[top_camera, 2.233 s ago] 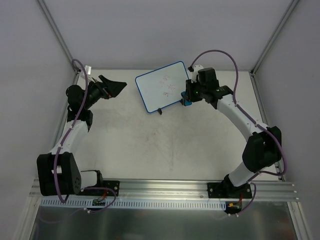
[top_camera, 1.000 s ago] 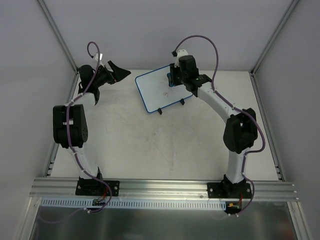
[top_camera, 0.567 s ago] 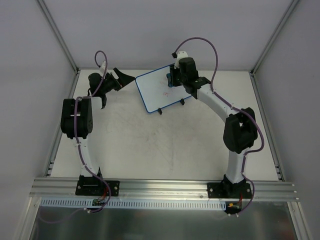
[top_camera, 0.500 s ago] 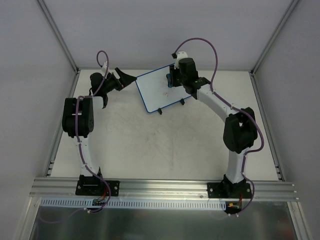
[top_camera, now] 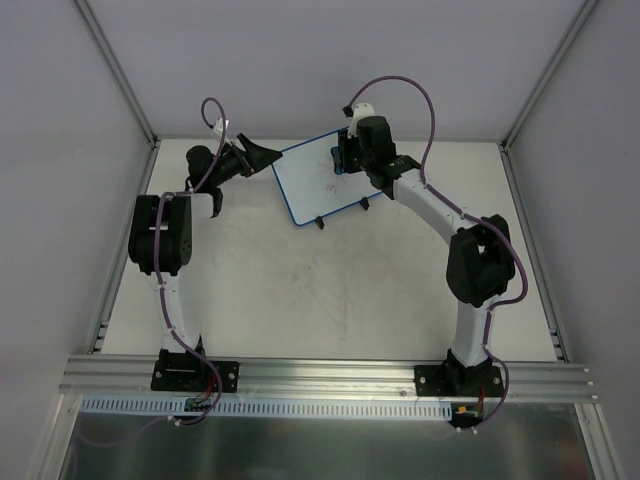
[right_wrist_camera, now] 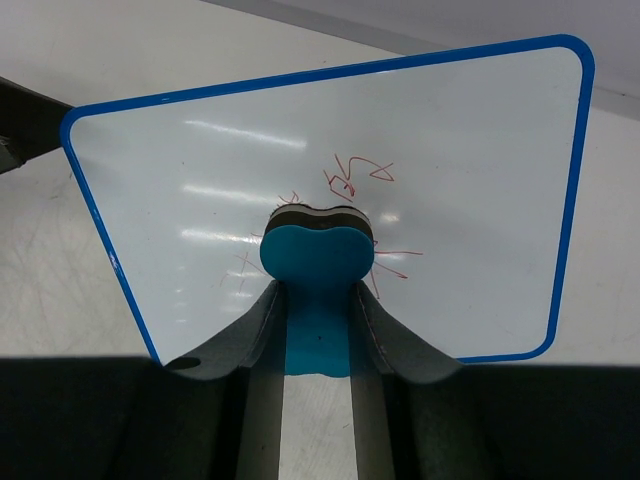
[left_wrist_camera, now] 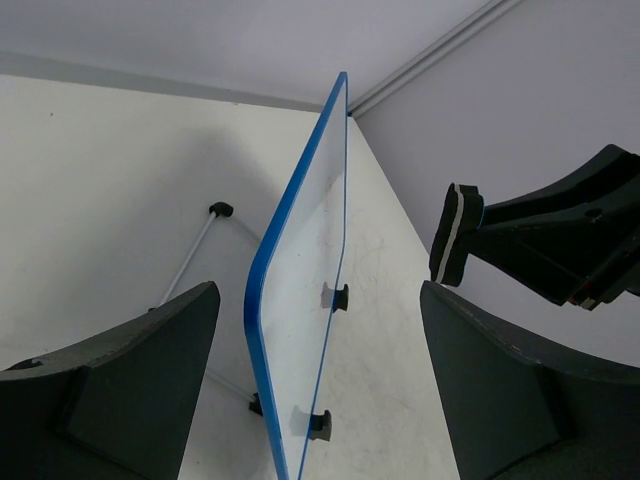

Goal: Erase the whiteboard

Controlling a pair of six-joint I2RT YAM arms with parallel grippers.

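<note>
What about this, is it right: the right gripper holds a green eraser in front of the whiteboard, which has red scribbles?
No: the eraser is blue, not green, as the right wrist view shows. The right gripper does hold it in front of the whiteboard, which has red scribbles.

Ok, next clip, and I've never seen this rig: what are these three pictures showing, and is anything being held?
These are two robot arms bolted to a table. One picture looks down from above; the other two come from a camera on each wrist. On the table stands a whiteboard, propped on its feet, with red scribbles on it. The right gripper is shut on a blue eraser, held at the scribbles. The left gripper is open, straddling the board's edge without touching it.
</note>
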